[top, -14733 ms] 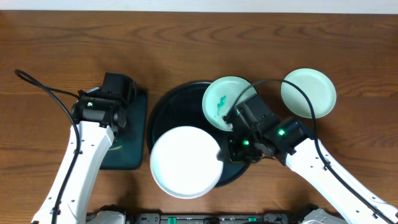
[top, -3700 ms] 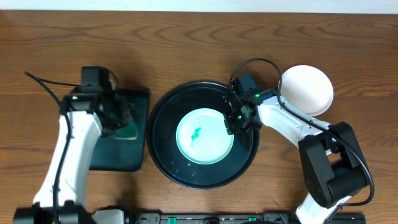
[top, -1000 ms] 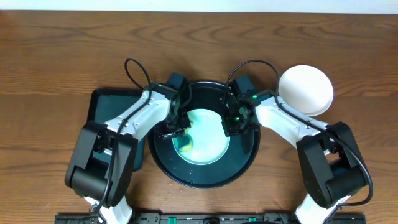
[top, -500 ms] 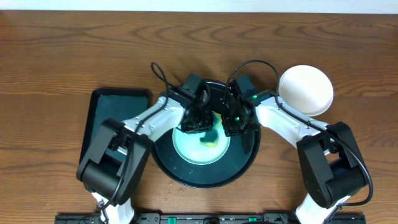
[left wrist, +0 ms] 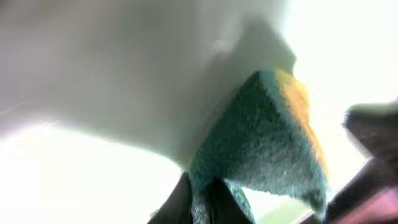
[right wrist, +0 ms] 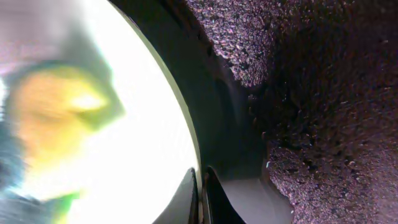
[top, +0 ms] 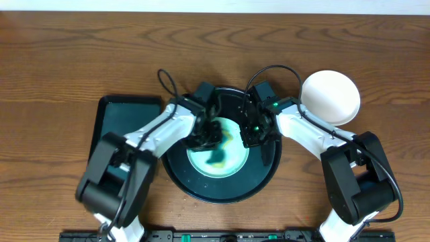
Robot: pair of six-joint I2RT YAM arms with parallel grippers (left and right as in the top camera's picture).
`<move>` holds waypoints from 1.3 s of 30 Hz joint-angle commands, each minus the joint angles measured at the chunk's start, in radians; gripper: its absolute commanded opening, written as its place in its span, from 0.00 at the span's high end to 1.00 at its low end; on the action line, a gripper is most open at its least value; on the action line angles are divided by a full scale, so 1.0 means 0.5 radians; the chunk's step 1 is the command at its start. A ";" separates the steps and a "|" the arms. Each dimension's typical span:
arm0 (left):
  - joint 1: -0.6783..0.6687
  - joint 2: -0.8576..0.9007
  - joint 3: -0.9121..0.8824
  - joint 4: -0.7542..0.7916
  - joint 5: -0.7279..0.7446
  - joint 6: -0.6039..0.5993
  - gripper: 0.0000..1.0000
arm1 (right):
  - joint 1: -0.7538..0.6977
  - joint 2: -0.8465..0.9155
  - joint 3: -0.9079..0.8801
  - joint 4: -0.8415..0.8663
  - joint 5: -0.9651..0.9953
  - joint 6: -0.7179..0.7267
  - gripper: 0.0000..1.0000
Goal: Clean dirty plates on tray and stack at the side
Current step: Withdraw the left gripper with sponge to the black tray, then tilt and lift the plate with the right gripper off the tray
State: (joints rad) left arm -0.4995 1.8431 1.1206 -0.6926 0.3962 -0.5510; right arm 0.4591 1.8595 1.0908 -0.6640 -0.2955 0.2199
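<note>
Overhead: pale mint-green round plate [top: 200,157] sits in large round black glossy tray [top: 201,191], beneath both jaws; left wrist: left gripper [left wrist: 199,202] jaws clamp green-and-yellow sponge [left wrist: 261,143] just ahead, on plate; right wrist: right gripper [right wrist: 201,186] jaws pinch plate rim.

Overhead evenly lit, sharp, wrist cams overexposed, glare off plate [right wrist: 143,143], sponge [left wrist: 261,149] v. blurry

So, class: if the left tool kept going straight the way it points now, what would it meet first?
The pale green plate: the left tool points down at it, its sponge seemingly pressed on it, though depth is unclear.
</note>
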 commanded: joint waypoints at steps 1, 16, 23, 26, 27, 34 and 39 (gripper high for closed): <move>0.069 -0.208 -0.026 -0.227 -0.639 0.079 0.93 | -0.005 0.037 -0.017 -0.018 0.048 -0.031 0.99; 0.728 -0.694 -0.018 -0.743 -1.069 0.093 0.93 | -0.005 -0.262 0.125 0.089 -0.246 -0.266 0.99; 0.903 -0.694 -0.019 -0.723 -1.011 0.153 0.93 | -0.005 -0.640 0.173 0.107 0.116 -0.307 0.99; 0.907 -0.694 -0.020 -0.710 -1.012 0.153 0.93 | -0.005 -0.768 0.173 0.054 0.178 -0.311 0.99; 0.907 -0.694 -0.021 -0.706 -1.012 0.153 0.93 | -0.005 -0.795 0.173 0.005 0.179 -0.244 0.97; 0.907 -0.694 -0.021 -0.670 -1.011 0.168 0.93 | -0.002 -0.583 0.121 -0.298 0.137 0.143 0.58; 0.907 -0.694 -0.021 -0.670 -1.011 0.168 0.93 | 0.043 -0.198 0.099 -0.211 -0.021 0.142 0.67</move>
State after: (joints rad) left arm -0.0502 1.5024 1.1175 -1.0245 -0.1066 -0.4877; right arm 0.4561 1.6627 1.1538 -0.7952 -0.2489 0.2634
